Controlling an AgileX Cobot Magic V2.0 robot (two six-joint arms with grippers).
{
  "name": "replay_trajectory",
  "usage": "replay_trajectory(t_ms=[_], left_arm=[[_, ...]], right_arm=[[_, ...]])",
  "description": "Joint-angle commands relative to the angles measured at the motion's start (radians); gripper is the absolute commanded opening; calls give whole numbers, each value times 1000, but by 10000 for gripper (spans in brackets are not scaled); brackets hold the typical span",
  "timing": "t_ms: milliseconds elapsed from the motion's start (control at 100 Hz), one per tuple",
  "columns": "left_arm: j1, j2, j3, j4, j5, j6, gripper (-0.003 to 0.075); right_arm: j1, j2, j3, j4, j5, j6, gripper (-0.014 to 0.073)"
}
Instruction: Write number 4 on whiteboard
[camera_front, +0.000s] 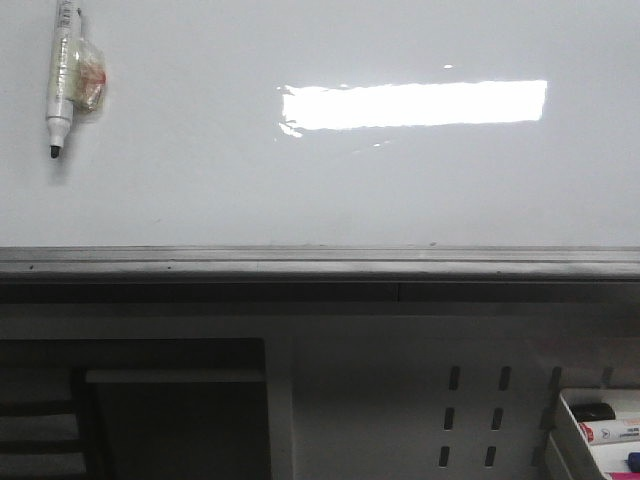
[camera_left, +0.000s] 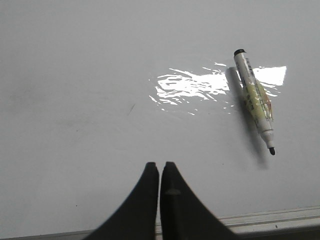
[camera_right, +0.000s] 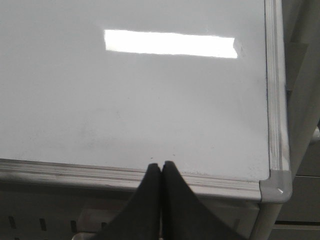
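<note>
Front view: neither arm in frame. Whiteboard (camera_front: 200, 170) fills the upper half, glossy, with a bright rectangular light reflection (camera_front: 415, 104) right of centre. No "4" on it anywhere; writing surface bare apart from faint smudges. Marker (camera_front: 62, 75) lies on the board at far upper left, uncapped, black tip pointing toward the rail, a crumpled clear wrap around its barrel. Grey metal rail (camera_front: 320, 262) runs along the board's lower edge.

Left wrist view: left gripper (camera_left: 160, 170) hovers over the board, black fingers pressed together with only a hairline seam between them, holding nothing. Marker (camera_left: 255, 100) lies well apart from the fingertips, tilted, partly across the reflection. Board edge rail visible beside the fingers.

Right wrist view: right gripper (camera_right: 161, 167) likewise closed tight, empty, tips over the board's lower rail near the right corner. Grey corner piece (camera_right: 276, 187) joins the two frame rails.

Surroundings, front view: below the rail, a grey perforated panel (camera_front: 480, 420) with slotted holes; a white tray (camera_front: 570, 425) at lower right holding a few markers; dark shelving (camera_front: 130, 410) at lower left.
</note>
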Motion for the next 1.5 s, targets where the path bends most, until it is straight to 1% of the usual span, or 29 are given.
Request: replay_trajectory(t_ms=[0,990,1060,1140,1230,1320,1390,1440,1490], left_arm=[[-1,-26,26,-9,-73,-5,-20],[-1,-26,26,-11,-82,-3,-20],[-1,-26,26,-67,-82,-3,-20],[-1,-26,26,-133,-82,-3,-20],[-1,-26,26,-283,-83,-3,-20],[-1,-26,26,-415,-96,-3,-20],[-1,-26,24,-538,-114,-3,-20],[-1,-26,19,-628,-114,-3,-20],[-1,-26,12,-696,-114,-3,-20]], right_arm=[[-7,-23,22,5,-71,1,-66],[-7,-23,22,7,-85,1,-66],[-7,-23,22,50,-95,1,-66],[-7,-23,22,138,-102,1,-66],[-7,-23,22,269,-121,1,-66],[-7,-23,22,373,-133,1,-66],[-7,-23,22,486,-154,1,-66],[-7,-23,18,604,-154,1,-66],[-7,-23,11,652,-159,1,-66]])
